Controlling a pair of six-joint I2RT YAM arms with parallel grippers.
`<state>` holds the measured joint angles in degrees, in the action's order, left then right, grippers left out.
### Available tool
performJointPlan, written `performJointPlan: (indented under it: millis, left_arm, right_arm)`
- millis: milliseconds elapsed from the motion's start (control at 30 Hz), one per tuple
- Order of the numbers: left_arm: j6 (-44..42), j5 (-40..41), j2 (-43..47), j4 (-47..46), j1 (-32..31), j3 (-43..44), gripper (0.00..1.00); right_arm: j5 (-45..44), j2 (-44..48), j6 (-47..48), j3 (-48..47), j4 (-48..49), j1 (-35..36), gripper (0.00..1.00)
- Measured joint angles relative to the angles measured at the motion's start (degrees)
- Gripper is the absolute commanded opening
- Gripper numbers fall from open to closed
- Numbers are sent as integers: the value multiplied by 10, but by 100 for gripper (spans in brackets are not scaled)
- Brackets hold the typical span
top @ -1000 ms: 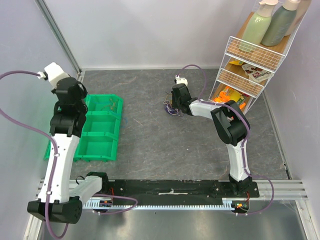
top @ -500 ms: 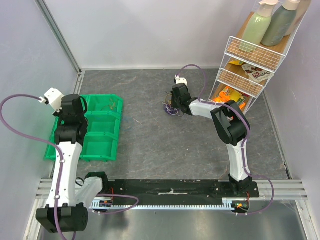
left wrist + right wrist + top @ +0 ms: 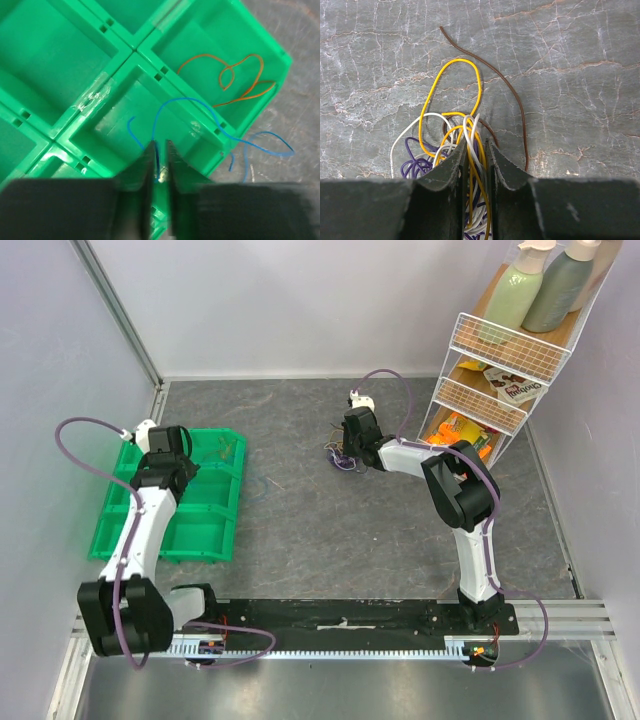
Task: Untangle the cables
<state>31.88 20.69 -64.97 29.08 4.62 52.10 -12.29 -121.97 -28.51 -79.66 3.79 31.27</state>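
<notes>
Letting go of a freed thin blue wire, the left gripper has swung down over the green divided plastic bin; the right gripper stays pinching the multicoloured cable tangle

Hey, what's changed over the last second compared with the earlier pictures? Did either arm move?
The left arm folded down from its raised pose and brought the left pincer in low over the green bin, where it is letting go of a blue wire. The right pincer stayed put, shut on the cables. The bundle and the bin have not shifted.
</notes>
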Motion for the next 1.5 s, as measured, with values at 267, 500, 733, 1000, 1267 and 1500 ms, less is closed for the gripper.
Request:
performJointPlan:
  millis: [267, 500, 733, 1000, 1267, 1500]
  left_arm:
    - [38, -42, -54, 11, 34, 2, 89]
    - [11, -83, -50, 8, -37, 16, 75]
    - [-58, -117, -165, 11, -207, 68, 60]
    - [-73, -136, -312, 21, -215, 130, 51]
    - [-54, -97, -410, 26, -221, 214, 49]
    - [-4, -57, -413, 41, -221, 200, 52]
  right_arm:
    - [4, 0, 0, 0, 0, 0, 27]
    - [15, 0, 0, -1, 0, 0, 27]
    - [20, 0, -2, -1, 0, 0, 27]
    - [21, 0, -2, -1, 0, 0, 27]
    - [22, 0, -2, -1, 0, 0, 27]
    - [26, -2, -2, -4, -1, 0, 27]
